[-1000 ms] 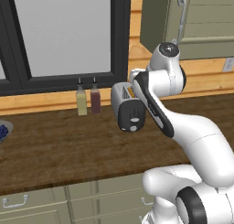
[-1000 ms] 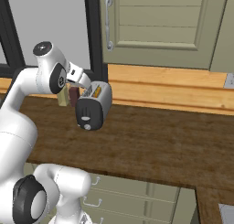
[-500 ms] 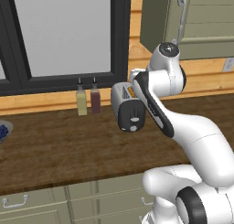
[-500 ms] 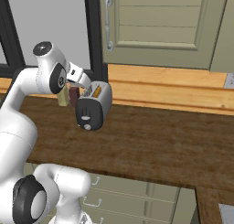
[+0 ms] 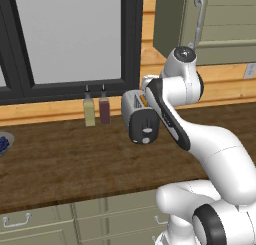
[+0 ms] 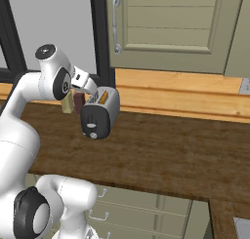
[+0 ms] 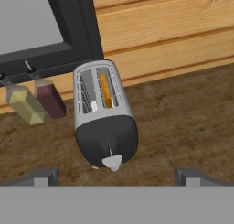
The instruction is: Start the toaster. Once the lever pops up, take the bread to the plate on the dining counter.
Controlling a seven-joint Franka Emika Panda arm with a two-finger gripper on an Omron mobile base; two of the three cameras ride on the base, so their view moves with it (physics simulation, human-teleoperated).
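Two base views flanking arm, hand view close above toaster (image 7: 105,122)

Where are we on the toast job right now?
Early. The bread sits down in one slot of the toaster, so nothing has been taken out yet. In hand: the gripper hangs above the toaster's black end face, fingers spread, holding nothing. Whether the lever has been pressed I cannot tell. Left: wait for the pop, lift the bread, carry it to the plate.

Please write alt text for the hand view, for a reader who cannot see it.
A silver toaster with a black end face stands on a dark wooden counter, bread sitting in one slot. Two slim bottles stand beside it, under a dark window frame.
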